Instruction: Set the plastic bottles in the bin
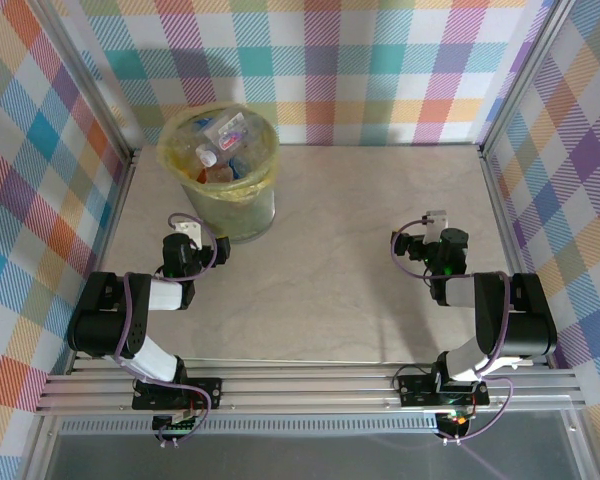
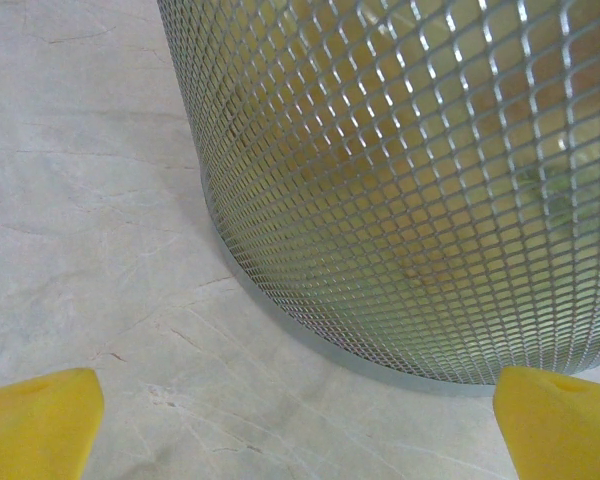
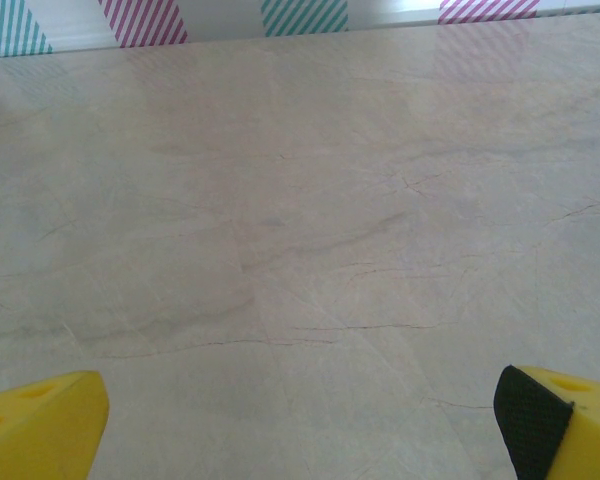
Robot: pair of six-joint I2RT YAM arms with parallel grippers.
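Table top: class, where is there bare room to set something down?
Free: the table between the bin and the right wall, including ahead of the right gripper. Crowded: the far-left corner, where the left gripper sits close beside the bin.

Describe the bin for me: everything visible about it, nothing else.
The bin is round and upright. In the left wrist view its wall looks like silvery metal mesh. A yellow plastic bag lines it, folded over the rim and showing through the mesh. It stands on the pale marbled table, at the far left near the checked wall. Crushed plastic bottles are piled inside, up near the rim. The open left pincer faces its base without touching it.
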